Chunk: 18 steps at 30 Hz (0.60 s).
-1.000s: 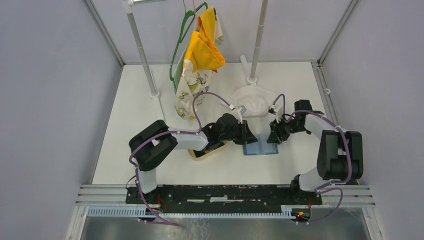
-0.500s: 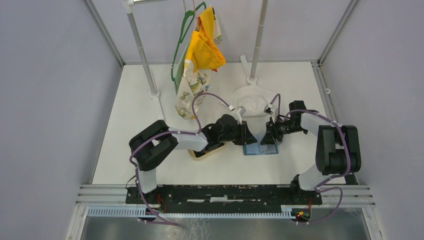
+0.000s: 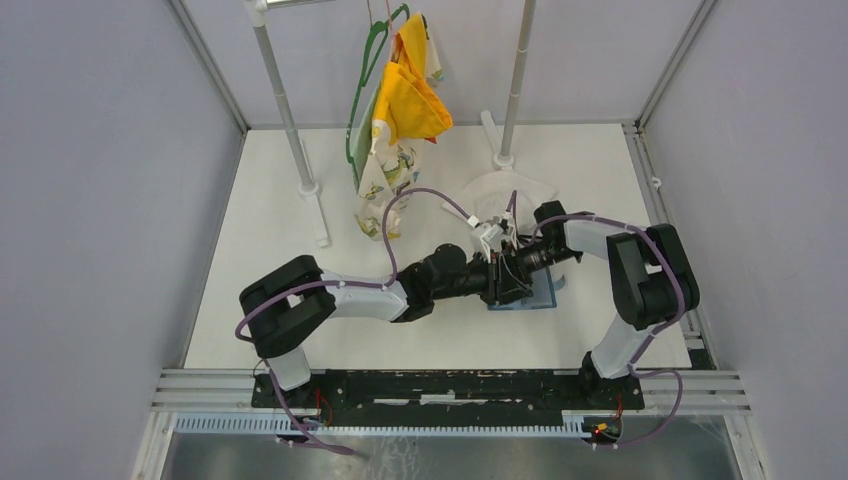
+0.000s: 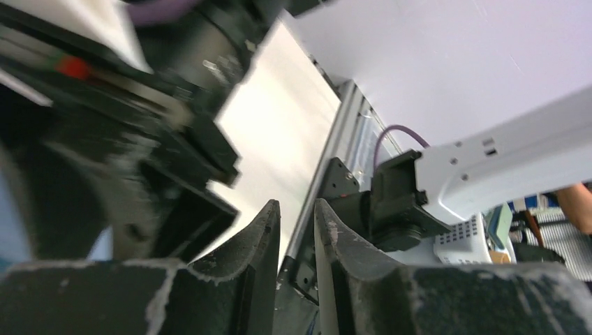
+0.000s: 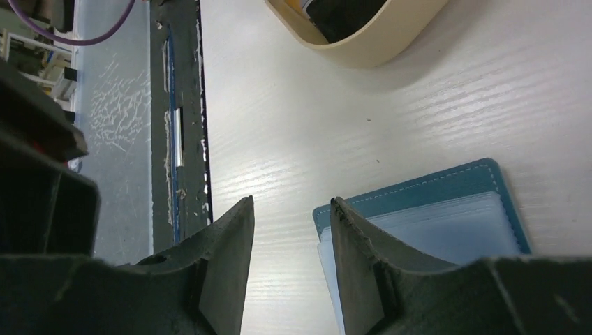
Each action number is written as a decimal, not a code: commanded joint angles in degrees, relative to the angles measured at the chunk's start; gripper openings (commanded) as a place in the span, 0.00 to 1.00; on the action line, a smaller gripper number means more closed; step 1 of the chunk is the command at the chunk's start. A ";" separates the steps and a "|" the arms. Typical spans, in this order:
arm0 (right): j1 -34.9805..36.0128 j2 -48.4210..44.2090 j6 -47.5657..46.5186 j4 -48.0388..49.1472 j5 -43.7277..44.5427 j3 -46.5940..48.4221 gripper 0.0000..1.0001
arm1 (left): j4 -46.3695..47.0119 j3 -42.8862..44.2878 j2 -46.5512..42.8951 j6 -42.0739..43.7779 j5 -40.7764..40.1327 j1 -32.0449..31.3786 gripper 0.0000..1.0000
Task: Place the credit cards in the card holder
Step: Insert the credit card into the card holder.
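Note:
The blue card holder point(image 3: 538, 296) lies open on the white table, its clear sleeves facing up point(image 5: 447, 213). Both grippers meet over its left part. My left gripper point(image 3: 497, 279) reaches in from the left; in the left wrist view its fingers point(image 4: 296, 204) stand narrowly apart with nothing between them. My right gripper point(image 5: 292, 200) is open and empty, its right fingertip point(image 5: 349, 230) over the holder's near corner. A flat black thing, seemingly one of the credit cards point(image 5: 342, 17), lies in the tan tray point(image 5: 363, 56).
In the top view the tan tray is hidden under my left forearm. A white crumpled thing point(image 3: 497, 192) lies just behind the grippers. Two rack poles point(image 3: 285, 105) with a green hanger and yellow cloth point(image 3: 405, 100) stand at the back. The black rail point(image 5: 185, 139) runs along the table's near edge.
Both grippers have closed in over the card holder: the left arm stretched to the right, the right gripper swung left. Their jaws have widened slightly.

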 commanded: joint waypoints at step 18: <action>-9.85 -21.84 -3.40 5.81 30.00 -4.13 0.55 | -13.97 7.89 8.56 2.00 -12.73 1.07 0.16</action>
